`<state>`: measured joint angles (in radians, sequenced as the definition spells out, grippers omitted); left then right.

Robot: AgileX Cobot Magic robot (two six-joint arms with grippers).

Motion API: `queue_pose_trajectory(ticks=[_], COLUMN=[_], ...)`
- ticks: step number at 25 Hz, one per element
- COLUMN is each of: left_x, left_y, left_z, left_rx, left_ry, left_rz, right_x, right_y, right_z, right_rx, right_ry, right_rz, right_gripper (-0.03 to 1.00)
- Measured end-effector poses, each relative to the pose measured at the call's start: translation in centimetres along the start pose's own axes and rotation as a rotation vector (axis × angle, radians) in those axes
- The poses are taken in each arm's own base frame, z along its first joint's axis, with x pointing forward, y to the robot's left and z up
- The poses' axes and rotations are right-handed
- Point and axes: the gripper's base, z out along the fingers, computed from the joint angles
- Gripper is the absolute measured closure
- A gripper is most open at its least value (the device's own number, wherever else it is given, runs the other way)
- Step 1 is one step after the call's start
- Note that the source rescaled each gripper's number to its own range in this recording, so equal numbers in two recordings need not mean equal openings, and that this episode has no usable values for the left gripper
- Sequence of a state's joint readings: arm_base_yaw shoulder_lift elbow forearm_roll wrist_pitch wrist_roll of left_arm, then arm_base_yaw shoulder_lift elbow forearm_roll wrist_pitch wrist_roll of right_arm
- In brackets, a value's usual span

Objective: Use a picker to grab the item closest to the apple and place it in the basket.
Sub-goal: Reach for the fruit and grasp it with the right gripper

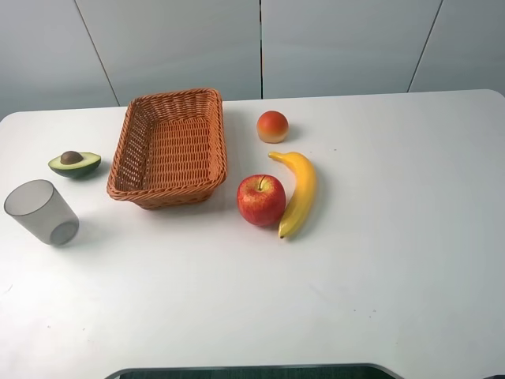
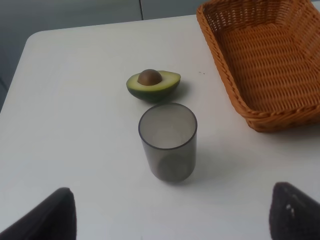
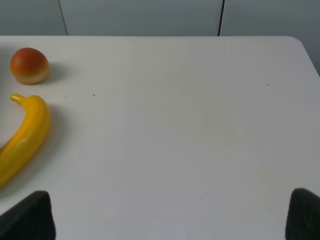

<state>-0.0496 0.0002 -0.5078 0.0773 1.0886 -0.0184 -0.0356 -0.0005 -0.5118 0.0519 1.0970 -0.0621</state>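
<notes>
A red apple (image 1: 261,199) sits in the middle of the white table, and a yellow banana (image 1: 299,192) lies right against its right side. In the right wrist view the banana (image 3: 22,140) shows only in part. The woven brown basket (image 1: 126,150) stands left of the apple with nothing in it, and its rim (image 2: 220,60) shows in the left wrist view. My left gripper (image 2: 172,215) hangs open, short of a grey cup. My right gripper (image 3: 172,215) is open over bare table, right of the banana. Neither gripper appears in the high view.
A round orange-brown bun (image 1: 272,126) sits behind the banana. A halved avocado (image 1: 75,163) and a translucent grey cup (image 1: 41,212) stand left of the basket. The rim of a dark green thing shows at the bottom of the high view.
</notes>
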Motion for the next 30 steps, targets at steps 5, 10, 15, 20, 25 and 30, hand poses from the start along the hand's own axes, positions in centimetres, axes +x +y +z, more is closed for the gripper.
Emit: queue_pose_trajectory(ticks=[5, 10, 15, 20, 25, 30], left_x=[0.0, 0.0, 0.0, 0.0, 0.0, 0.0], left_y=[0.0, 0.0, 0.0, 0.0, 0.0, 0.0], left_z=[0.0, 0.0, 0.0, 0.0, 0.0, 0.0], left_rx=[0.0, 0.0, 0.0, 0.0, 0.0, 0.0], left_ry=[0.0, 0.0, 0.0, 0.0, 0.0, 0.0], left_rz=[0.0, 0.0, 0.0, 0.0, 0.0, 0.0], right_x=[0.0, 0.0, 0.0, 0.0, -2.3, -6.8], right_y=[-0.1, -0.2, -0.1, 0.3, 0.5, 0.3], right_z=[0.0, 0.0, 0.0, 0.0, -1.1, -0.6], right_rx=[0.009, 0.022, 0.008, -0.039, -0.062, -0.066], right_ry=[0.0, 0.001, 0.0, 0.003, 0.039, 0.104], right_rz=[0.008, 0.023, 0.033, 0.054, 0.061, 0.068], right_gripper=[-0.03, -0.03, -0.03, -0.03, -0.03, -0.03])
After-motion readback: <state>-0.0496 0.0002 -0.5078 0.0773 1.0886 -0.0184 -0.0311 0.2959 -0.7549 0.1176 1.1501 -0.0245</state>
